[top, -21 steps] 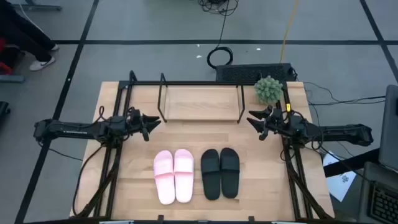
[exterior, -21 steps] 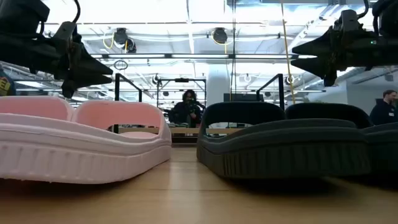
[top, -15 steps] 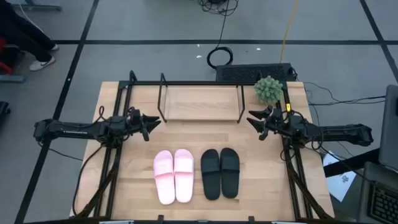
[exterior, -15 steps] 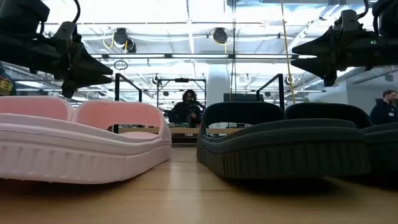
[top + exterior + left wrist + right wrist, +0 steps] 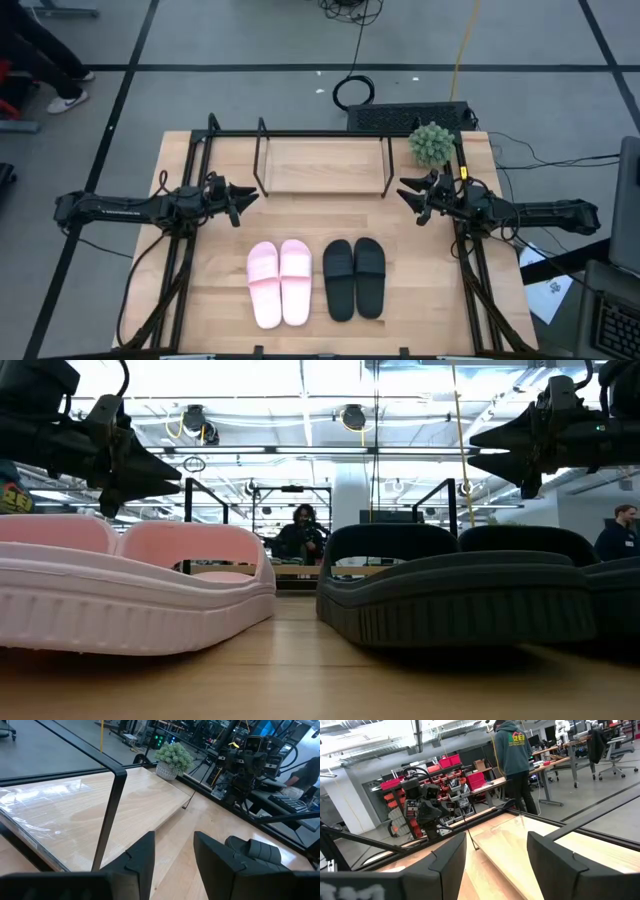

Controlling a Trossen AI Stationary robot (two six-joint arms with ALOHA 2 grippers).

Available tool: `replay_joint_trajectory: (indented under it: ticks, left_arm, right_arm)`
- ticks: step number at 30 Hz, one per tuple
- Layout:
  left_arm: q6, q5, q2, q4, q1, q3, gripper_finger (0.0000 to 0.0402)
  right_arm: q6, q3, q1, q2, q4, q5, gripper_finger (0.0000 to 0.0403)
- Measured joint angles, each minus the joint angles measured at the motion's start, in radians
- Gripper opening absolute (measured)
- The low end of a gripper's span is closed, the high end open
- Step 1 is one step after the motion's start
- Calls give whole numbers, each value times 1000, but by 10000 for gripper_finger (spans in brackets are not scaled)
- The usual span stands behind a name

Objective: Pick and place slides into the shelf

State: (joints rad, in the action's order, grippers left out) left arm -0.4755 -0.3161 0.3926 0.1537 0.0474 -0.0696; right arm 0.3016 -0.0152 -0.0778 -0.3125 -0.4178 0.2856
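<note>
Beyond the shelf [image 5: 530,840], a person's hoodie [image 5: 512,742] bears unreadable yellow lettering.

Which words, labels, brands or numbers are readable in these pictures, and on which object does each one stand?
No text can be read for certain.
Green hoodie of the person in the right wrist view: a yellow print across the back, too blurred to read.
Pink slides and black slides: no brand or label visible.
Shelf: no marking visible.
Left gripper and right gripper: no legible label.
</note>
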Motion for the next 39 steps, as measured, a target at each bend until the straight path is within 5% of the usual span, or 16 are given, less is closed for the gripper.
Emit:
replay_joint_trajectory:
  ticks: [24,39]
  left_arm:
    - [0,0,0,0,0,0,136]
    - [3,-19,0,17,0,0,136]
  right_arm:
    - [8,0,0,0,-26,0,201]
    - [258,0,0,0,-228,0,201]
